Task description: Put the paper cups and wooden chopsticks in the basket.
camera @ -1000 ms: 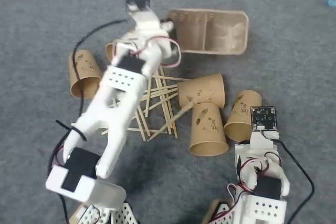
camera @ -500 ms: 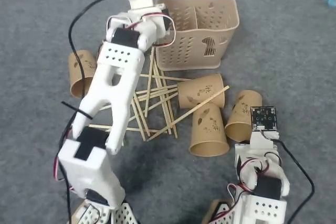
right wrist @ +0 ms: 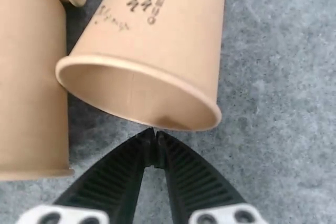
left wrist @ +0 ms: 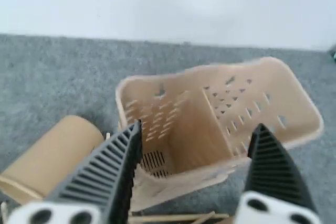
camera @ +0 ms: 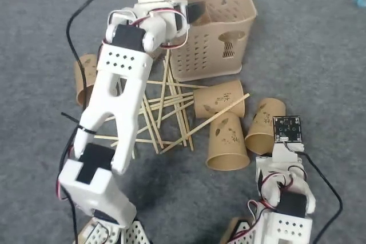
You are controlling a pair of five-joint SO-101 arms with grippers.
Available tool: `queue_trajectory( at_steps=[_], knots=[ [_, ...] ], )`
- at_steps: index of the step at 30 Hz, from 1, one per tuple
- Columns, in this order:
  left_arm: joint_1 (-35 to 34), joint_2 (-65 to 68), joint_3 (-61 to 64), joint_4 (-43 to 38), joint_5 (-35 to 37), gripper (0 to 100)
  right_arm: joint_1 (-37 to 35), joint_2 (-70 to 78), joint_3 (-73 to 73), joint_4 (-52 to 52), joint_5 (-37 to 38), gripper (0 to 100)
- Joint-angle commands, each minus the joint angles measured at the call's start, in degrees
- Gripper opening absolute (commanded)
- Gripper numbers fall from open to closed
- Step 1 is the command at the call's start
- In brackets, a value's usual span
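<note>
- The high view places the left gripper (camera: pixel 192 12) at the left rim of the basket (camera: pixel 214 55), on the far side of the grey mat (camera: pixel 320 55). How far its jaws are apart is hard to read from there.
- The left wrist view settles it: the left gripper (left wrist: pixel 198 127) is spread wide and holds nothing. The basket (left wrist: pixel 236 103) lies beyond it, and a divider splits the basket into two compartments.
- The basket stands mouth up and tilted, with its long axis running across the mat.
- The right wrist view shows the right gripper (right wrist: pixel 155 134) pinched closed on nothing. Its tip is just short of the rim of the nearest cup (right wrist: pixel 157 40), whose open mouth faces it.
- The high view adds that the nearest cup (camera: pixel 264 121) lies on its side ahead of the right arm (camera: pixel 283 198), with its base pointing away.
- Just to its left, the second cup (camera: pixel 226 141) lies on its side with its mouth toward the robot.
- The third cup (camera: pixel 220 100) lies crosswise beyond the second.
- The fourth cup (camera: pixel 86 78) lies partly behind the left arm (camera: pixel 123 101).
- The chopsticks (camera: pixel 166 107) form a crisscross heap between the fourth cup and the others, and most run roughly away from the robot.
- A single chopstick (camera: pixel 211 119) slants across between the second and third cups.
</note>
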Motion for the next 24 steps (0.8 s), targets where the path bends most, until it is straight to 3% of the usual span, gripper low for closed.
queue_trajectory(
  at_steps=[1, 11, 21, 24],
  knots=[
    [-0.35, -5.89, -2.51, 3.96, -0.53, 29, 0.40, -0.66, -0.18, -1.27, 0.97, 0.9],
    [-5.27, -5.98, -2.42, 7.38, -0.26, 29, 0.31, -0.66, -0.18, -1.27, 0.97, 0.9],
    [-1.14, 6.33, -2.59, 2.64, -0.18, 29, 0.31, -0.66, -0.18, -1.27, 0.97, 0.9],
    [-0.44, 8.88, -2.59, 0.79, 2.02, 24, 0.31, -0.66, -0.18, -1.27, 0.97, 0.9]
  ],
)
